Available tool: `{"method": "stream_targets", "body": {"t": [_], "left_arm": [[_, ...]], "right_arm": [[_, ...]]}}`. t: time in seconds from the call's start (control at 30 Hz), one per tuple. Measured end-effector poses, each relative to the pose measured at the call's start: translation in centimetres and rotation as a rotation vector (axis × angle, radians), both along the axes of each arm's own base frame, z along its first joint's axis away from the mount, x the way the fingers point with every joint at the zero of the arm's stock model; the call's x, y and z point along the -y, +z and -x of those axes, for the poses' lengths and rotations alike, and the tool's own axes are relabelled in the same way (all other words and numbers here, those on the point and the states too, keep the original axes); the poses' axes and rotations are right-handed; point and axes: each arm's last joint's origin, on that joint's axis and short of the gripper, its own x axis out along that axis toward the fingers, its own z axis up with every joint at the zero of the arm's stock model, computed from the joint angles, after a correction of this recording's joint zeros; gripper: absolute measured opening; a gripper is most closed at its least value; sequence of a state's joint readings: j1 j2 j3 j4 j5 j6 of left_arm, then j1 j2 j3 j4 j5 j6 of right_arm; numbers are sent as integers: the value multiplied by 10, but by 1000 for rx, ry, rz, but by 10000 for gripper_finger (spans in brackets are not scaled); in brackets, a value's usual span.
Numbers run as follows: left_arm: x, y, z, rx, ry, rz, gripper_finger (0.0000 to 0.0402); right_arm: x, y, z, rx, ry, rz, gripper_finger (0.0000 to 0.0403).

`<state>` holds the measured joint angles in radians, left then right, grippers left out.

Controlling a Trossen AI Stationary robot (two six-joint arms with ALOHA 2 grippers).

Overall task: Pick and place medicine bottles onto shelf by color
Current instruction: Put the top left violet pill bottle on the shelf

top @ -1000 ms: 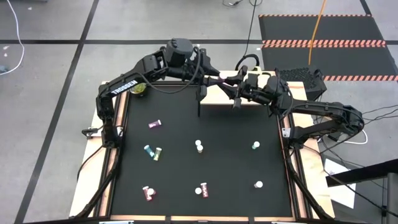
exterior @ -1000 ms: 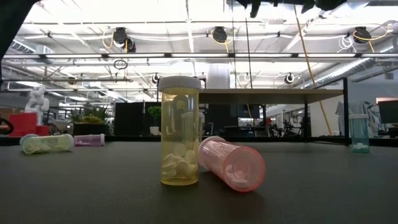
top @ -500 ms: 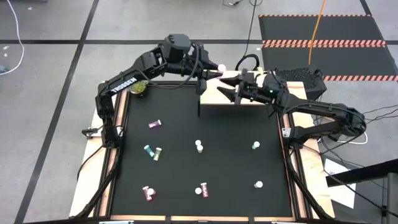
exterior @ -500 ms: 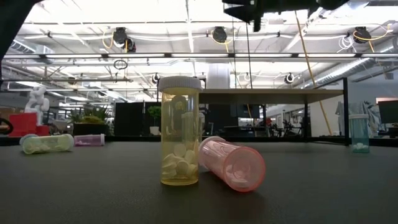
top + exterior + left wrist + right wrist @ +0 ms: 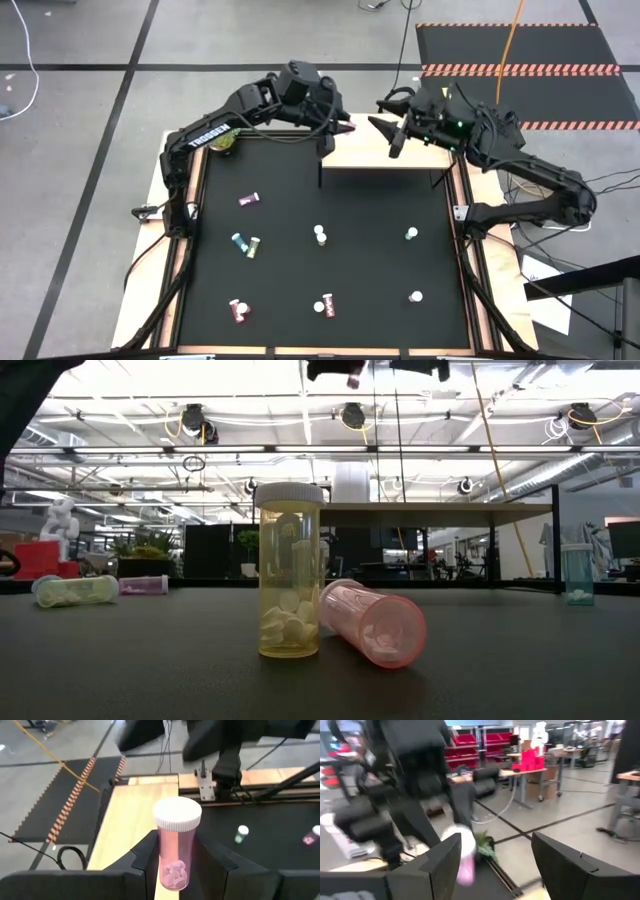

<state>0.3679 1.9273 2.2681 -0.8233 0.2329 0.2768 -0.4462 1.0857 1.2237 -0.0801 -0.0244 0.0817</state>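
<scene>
My left gripper (image 5: 175, 842) is shut on a pink medicine bottle (image 5: 172, 857) with a white cap. It hangs over the left end of the light-wood shelf (image 5: 385, 157) at the table's far edge. My right gripper (image 5: 386, 136) is raised just right of it, open, with nothing between its fingers (image 5: 495, 845). Several other bottles stand or lie on the black table. In the low view a yellow one (image 5: 290, 570) stands upright beside a pink one (image 5: 375, 622) lying on its side. A teal one (image 5: 411, 233) stands at the right. My left gripper pinches the pink bottle's body (image 5: 172, 865) between its two fingers (image 5: 147, 855), below the white cap (image 5: 177, 815). The cap end sticks out past the fingertips. The bottle is lifted clear above the shelf (image 5: 132, 820), and its pills lie at the end opposite the cap.
A small green plant (image 5: 222, 143) sits at the table's far left corner. Loose bottles are scattered over the table, among them a purple one (image 5: 249, 200) and a red one (image 5: 238, 310). Wooden rails run along the table's sides.
My right gripper has spread its fingers, drawn back from the left gripper toward the table's right edge and risen. My left gripper has stayed over the shelf's left end with the pink bottle, shifting slightly toward the right.
</scene>
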Motion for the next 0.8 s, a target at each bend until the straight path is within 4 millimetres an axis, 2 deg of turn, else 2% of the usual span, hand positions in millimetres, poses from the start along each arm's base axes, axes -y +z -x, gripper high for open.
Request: {"method": "stream_targets", "body": {"t": [0.1, 0.2, 0.37, 0.8], "left_arm": [[-1, -5, -5, -8, -3, 3, 108], [-1, -9, -8, -18, -7, 5, 108], [-1, -10, -9, -18, -8, 5, 108], [5, -15, -16, -32, -31, 7, 108]], "right_arm": [[7, 14, -6, -27, 31, -49, 238], [15, 20, -11, -125, 48, -109, 238], [21, 34, -9, -210, 38, -118, 238], [14, 21, -16, -258, 97, -151, 238]]}}
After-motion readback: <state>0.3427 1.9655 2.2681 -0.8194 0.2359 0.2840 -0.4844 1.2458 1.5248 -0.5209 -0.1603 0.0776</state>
